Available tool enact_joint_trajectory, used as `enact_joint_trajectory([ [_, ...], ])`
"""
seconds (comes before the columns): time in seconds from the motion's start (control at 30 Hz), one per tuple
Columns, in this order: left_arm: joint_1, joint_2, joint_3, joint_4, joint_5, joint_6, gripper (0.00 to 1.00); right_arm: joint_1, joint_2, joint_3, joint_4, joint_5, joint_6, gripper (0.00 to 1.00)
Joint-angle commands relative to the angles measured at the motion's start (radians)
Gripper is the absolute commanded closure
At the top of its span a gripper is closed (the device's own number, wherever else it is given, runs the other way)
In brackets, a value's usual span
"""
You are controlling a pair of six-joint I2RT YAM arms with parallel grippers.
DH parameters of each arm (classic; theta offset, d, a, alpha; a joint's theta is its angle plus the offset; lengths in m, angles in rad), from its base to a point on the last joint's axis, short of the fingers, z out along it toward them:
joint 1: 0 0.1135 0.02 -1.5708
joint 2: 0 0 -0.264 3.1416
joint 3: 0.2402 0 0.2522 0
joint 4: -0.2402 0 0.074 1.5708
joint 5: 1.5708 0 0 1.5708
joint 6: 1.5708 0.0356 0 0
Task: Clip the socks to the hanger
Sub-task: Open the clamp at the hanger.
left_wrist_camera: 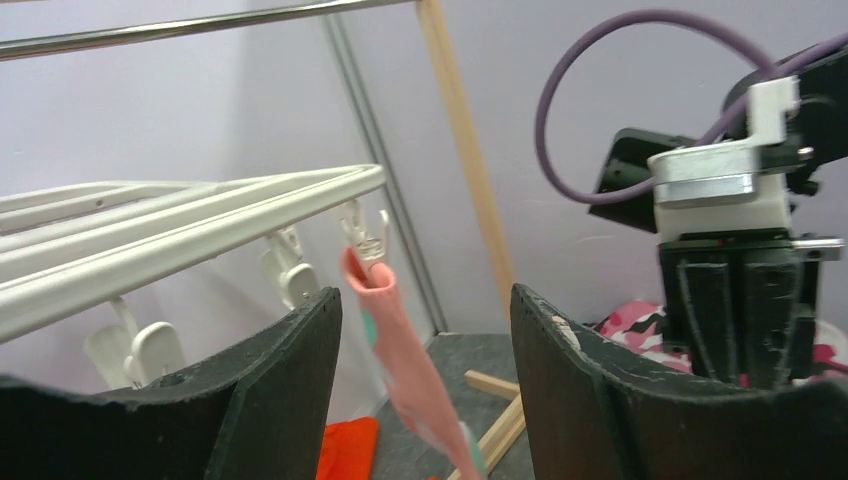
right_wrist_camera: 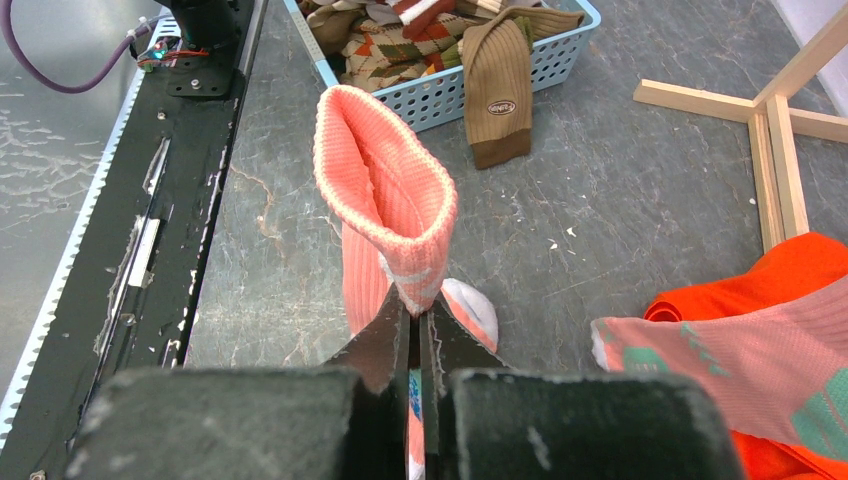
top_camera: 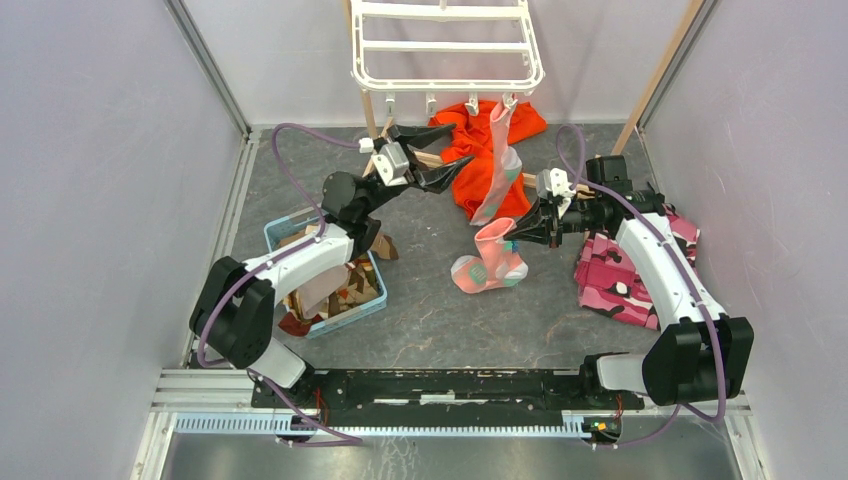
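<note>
Right hand [right_wrist_camera: 415, 320] is seen pinched shut on the cuff of a pink sock [right_wrist_camera: 385, 190], held low, below and right of the hanger [top_camera: 447, 46]. Left hand [top_camera: 443, 155] is kept wide apart and empty just under the hanger's front rail, beside the clipped sock [top_camera: 500, 165]. The cuff is best lifted to a free clip [left_wrist_camera: 287, 272], which should be squeezed open first

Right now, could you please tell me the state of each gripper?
Left gripper: open, holding nothing.
Right gripper: shut on a pink sock just below its cuff.
</note>
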Motion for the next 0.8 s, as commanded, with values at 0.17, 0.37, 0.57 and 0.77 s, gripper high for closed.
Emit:
enact_joint_trajectory([
  [0.17, 0.003, 0.048, 0.151, -0.208, -0.128, 0.184, 0.32, -0.006, 0.005, 0.044, -0.015, -0.023, -0.02, 1.0],
  [0.37, 0.002, 0.074, 0.172, -0.214, -0.175, 0.174, 0.34, -0.008, 0.005, 0.044, -0.016, -0.023, -0.024, 1.0],
  [0.57, 0.003, 0.087, 0.164, -0.169, -0.226, 0.142, 0.34, -0.007, 0.006, 0.045, -0.017, -0.023, -0.024, 1.0],
  [0.77, 0.003, 0.131, 0.16, -0.045, -0.263, 0.091, 0.34, -0.009, 0.006, 0.045, -0.019, -0.023, -0.026, 1.0],
])
